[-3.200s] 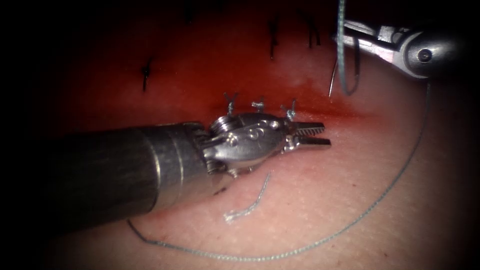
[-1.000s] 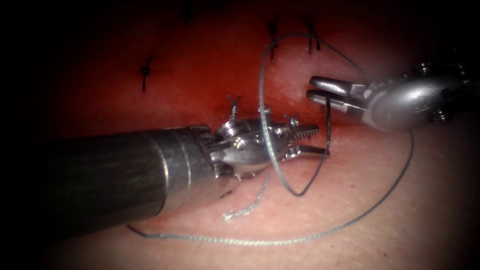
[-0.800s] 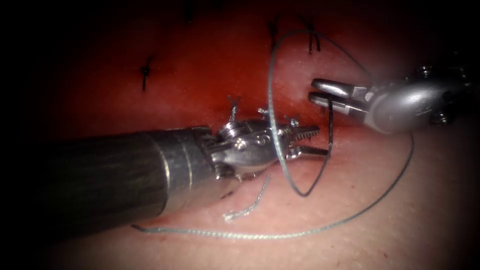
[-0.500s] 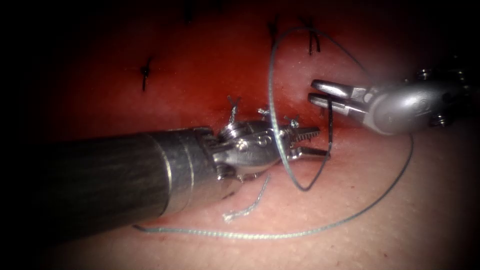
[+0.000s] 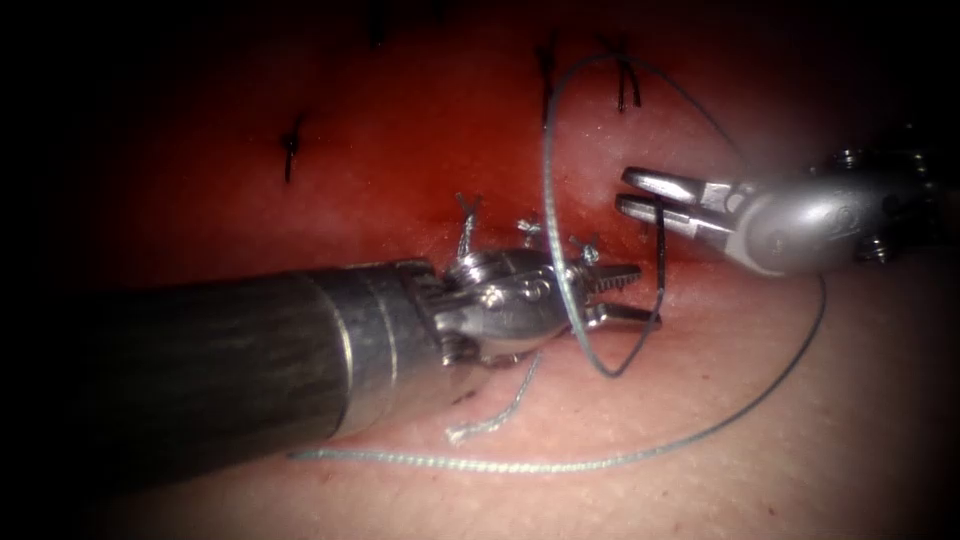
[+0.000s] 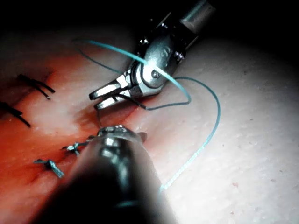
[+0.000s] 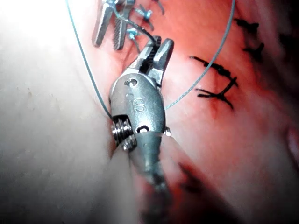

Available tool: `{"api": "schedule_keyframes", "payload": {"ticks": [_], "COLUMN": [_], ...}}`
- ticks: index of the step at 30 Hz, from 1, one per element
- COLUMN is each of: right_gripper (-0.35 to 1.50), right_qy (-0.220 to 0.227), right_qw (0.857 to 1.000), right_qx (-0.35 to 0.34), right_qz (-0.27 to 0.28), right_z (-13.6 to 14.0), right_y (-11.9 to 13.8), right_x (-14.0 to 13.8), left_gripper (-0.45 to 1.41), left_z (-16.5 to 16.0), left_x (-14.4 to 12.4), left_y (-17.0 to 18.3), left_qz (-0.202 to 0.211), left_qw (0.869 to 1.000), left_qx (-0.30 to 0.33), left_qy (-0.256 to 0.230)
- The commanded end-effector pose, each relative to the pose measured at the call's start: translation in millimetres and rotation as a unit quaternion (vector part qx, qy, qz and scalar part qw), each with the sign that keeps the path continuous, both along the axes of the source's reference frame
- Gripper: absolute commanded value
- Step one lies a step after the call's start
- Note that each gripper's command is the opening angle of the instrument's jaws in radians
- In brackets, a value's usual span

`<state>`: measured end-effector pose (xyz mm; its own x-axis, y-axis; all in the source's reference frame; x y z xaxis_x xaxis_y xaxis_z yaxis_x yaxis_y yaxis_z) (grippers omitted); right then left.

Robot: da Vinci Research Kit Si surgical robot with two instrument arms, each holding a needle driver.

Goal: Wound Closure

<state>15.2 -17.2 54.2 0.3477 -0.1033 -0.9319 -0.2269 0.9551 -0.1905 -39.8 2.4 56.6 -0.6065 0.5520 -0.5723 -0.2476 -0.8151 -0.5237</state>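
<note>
My right tool [image 5: 632,194] comes in from the right, jaws shut on the dark curved needle [image 5: 659,262] near its upper end. The needle hangs over the tissue [image 5: 700,470], free of it, curving just past the tips of my left tool [image 5: 625,297], whose jaws are open and hold nothing. Pale thread [image 5: 547,180] rises from the needle's lower end, loops across the left tool's wrist and arcs back over the right tool. In the left wrist view the right tool [image 6: 100,99] grips the needle [image 6: 135,101]. The right wrist view shows its jaws [image 7: 159,49] near the left tool [image 7: 110,23].
Tied pale knots [image 5: 466,214] sit along the cut beside the left tool, in red fluid [image 5: 420,150]. Dark stitches [image 5: 290,150] lie farther back. A long strand of thread [image 5: 560,465] and a cut end of thread [image 5: 495,415] rest on the near tissue.
The right tool came down from the upper right with the needle to the left tool's tips. The thread loop swung across the left tool, which crept slightly right. The near strand's end shifted right.
</note>
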Motion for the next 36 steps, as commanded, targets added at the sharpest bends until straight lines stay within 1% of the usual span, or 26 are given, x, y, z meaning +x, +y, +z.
{"api": "schedule_keyframes", "payload": {"ticks": [1,3,4,6,15,19,22,25,30,36], "right_gripper": [-0.35,-0.35,-0.35,-0.35,-0.35,-0.35,-0.35,-0.35,-0.35,-0.35], "right_qy": [0.003,0.007,0.008,0.011,0.013,0.016,0.01,0.007,0.012,0.015], "right_qw": [1.0,1.0,0.999,0.999,0.997,0.996,0.993,0.989,0.985,0.983], "right_qx": [0.007,0.023,0.03,0.044,0.078,0.09,0.115,0.149,0.168,0.183], "right_qz": [0.003,0.008,0.011,0.015,0.021,0.021,0.015,0.014,0.022,0.027], "right_z": [0.2,-0.2,-0.3,-0.6,-0.8,-1.3,-1.4,-1.1,-0.2,0.3], "right_y": [0.8,1.6,2.0,2.7,4.6,5.5,6.1,6.6,7.9,9.0], "right_x": [0.9,0.9,1.0,1.1,1.0,1.0,1.4,1.9,2.4,2.1], "left_gripper": [0.07,-0.25,-0.32,-0.45,-0.45,-0.45,-0.45,-0.45,-0.45,-0.45], "left_z": [0.5,0.9,1.1,1.5,2.8,4.0,5.2,6.6,8.4,8.7], "left_x": [-0.7,-0.7,-0.8,-0.9,-0.5,0.1,0.6,0.9,1.3,1.4], "left_y": [0.0,-0.8,-1.0,-1.3,-1.1,-0.2,0.1,-0.1,-0.8,-0.9], "left_qz": [0.013,0.025,0.029,0.028,0.028,0.02,0.018,0.021,0.036,0.04], "left_qw": [1.0,0.997,0.995,0.994,0.993,0.994,0.994,0.993,0.991,0.99], "left_qx": [0.011,0.07,0.087,0.104,0.114,0.106,0.109,0.116,0.122,0.124], "left_qy": [-0.002,-0.02,-0.029,-0.028,-0.015,-0.005,0.001,0.015,0.043,0.05]}}
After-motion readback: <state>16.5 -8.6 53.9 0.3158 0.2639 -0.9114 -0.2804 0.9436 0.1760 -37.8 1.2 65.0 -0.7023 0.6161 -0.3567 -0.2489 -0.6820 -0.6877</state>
